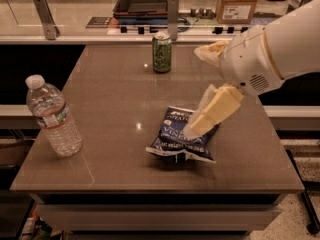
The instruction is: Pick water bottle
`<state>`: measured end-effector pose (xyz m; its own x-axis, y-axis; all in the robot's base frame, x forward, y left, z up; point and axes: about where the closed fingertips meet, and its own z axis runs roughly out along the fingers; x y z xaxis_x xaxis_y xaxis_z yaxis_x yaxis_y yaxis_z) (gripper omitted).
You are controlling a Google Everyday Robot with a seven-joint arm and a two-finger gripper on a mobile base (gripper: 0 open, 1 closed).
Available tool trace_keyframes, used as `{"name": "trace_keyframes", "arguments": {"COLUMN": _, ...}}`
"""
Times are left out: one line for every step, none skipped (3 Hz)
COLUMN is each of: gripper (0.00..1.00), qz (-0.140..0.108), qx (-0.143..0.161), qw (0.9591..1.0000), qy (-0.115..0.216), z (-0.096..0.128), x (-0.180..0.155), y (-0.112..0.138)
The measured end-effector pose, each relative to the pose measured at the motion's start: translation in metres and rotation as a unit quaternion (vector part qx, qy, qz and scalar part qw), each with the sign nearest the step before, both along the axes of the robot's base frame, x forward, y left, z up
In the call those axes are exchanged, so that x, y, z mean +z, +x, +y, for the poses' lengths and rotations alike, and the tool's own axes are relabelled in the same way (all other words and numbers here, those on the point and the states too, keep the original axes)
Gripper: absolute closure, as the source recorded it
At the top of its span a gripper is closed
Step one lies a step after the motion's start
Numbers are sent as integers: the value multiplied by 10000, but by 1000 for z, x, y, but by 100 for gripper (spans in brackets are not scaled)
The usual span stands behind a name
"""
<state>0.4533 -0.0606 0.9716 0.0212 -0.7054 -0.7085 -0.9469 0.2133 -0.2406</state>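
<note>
The water bottle (53,117) is clear ribbed plastic with a white cap and a small label band. It stands upright near the table's front left edge. My gripper (194,91) hangs over the middle right of the table on a white arm coming in from the right. Its two cream fingers (215,110) are spread wide apart and hold nothing. The lower finger's tip is over the chip bag. The gripper is far to the right of the bottle, with open tabletop between them.
A blue chip bag (172,143) lies on the brown table (110,89) at centre right, under the gripper. A green drink can (161,52) stands at the back middle. A counter with a tray (144,1) and a cardboard box (236,3) runs behind the table.
</note>
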Motion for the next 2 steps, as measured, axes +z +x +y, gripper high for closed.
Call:
{"name": "trace_keyframes", "arguments": {"gripper": 0, "qz": -66, "qx": 302, "qw": 9967, "qy": 757, "z": 49, "x": 1, "y": -8}}
{"name": "trace_keyframes", "arguments": {"gripper": 0, "qz": -67, "qx": 302, "qw": 9966, "qy": 757, "z": 49, "x": 1, "y": -8}}
